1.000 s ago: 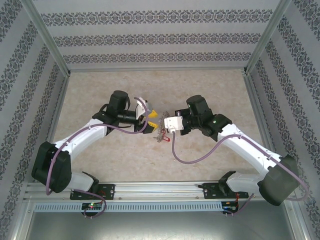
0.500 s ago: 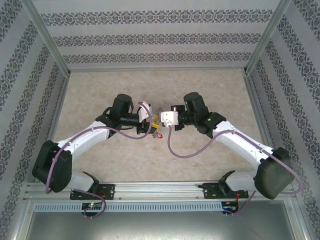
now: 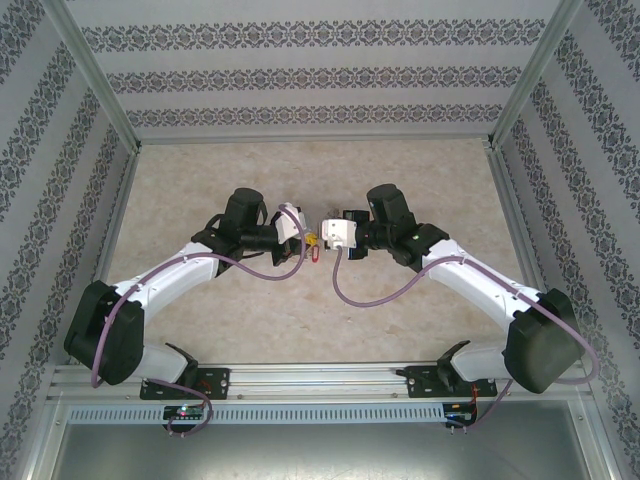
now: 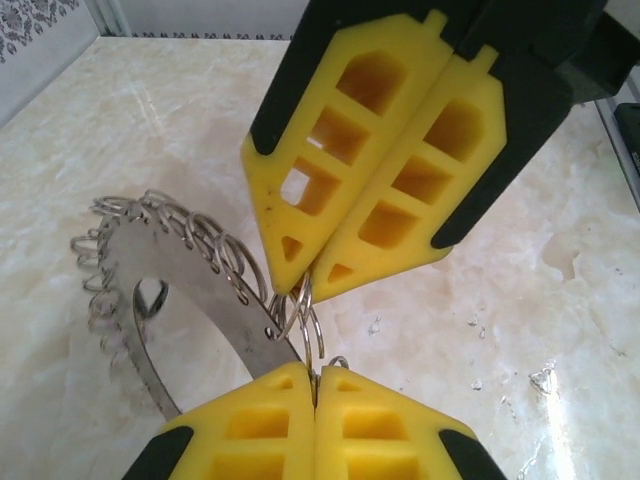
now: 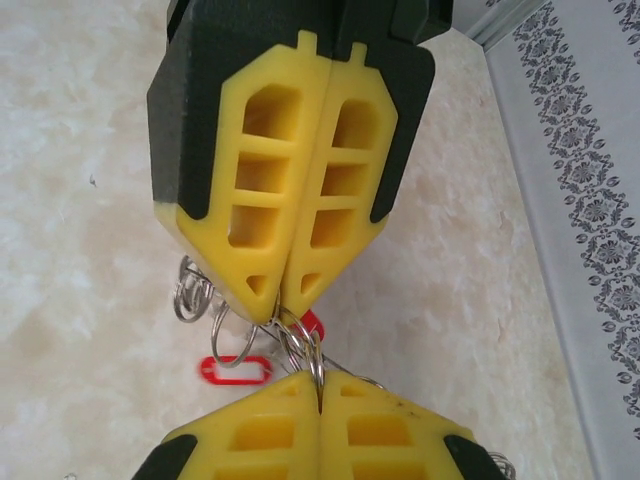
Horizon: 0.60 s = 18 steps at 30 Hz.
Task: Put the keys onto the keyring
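Meeting over the middle of the table [image 3: 420, 170], the left gripper [image 4: 315, 372] and right gripper [image 5: 320, 385] are both pressed together, each pinching small loops of the keyring [image 4: 170, 270]. Red-headed keys [image 5: 233, 370] sit at six o'clock of the pinch. Whether any is threaded I cannot tell, so the job looks unfinished.

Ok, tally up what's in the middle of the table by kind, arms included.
White-and-black robot arms: 2, left arm and right arm
Silvery metal keyring with small wire loops: 1
Red plastic key heads: 2 seen
Total: 5
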### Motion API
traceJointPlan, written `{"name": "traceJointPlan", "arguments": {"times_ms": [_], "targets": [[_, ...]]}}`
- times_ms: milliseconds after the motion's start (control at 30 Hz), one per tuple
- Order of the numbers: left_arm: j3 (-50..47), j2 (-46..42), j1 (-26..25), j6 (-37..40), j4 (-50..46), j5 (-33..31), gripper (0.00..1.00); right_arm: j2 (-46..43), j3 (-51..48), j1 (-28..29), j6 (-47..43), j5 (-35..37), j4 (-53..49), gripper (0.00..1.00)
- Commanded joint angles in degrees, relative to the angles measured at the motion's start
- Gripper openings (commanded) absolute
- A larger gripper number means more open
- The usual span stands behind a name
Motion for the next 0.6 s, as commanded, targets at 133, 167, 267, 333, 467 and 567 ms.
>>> {"name": "traceJointPlan", "arguments": {"times_ms": [133, 167, 267, 333, 467, 567], "targets": [[0.2, -0.7, -1.0, 1.4, -0.5, 0.7, 0.00, -0.4, -0.3, -0.8, 2.3, -4.8, 4.3, 0.00], [0.2, -0.7, -1.0, 1.4, -0.4, 0.5, 0.00, -0.3, -0.2, -0.8, 2.4, -5.0, 4.1, 0.00], [0.0, -1.1, -1.0, 0.9, 0.1, 0.1, 0.00, -0.3, -0.3, -1.1, 3.0, -5.9, 3.9, 0.00], [-0.7, -1.5, -1.0, 1.2, 1.4, 0.6, 0.00, -0.3, -0.3, -1.7, 3.9, -7.6, 3.8, 0.00], [-2.4, -2.1, -1.0, 0.7, 4.5, 1.3, 0.00, 0.1, -0.4, -3.6, 6.6, -12.1, 3.6, 0.05], [-3.0, -2.2, -1.0, 1.5, 5.3, 2.9, 0.00, 0.9, 0.1, -4.8, 8.9, -14.8, 3.0, 0.16]]}}
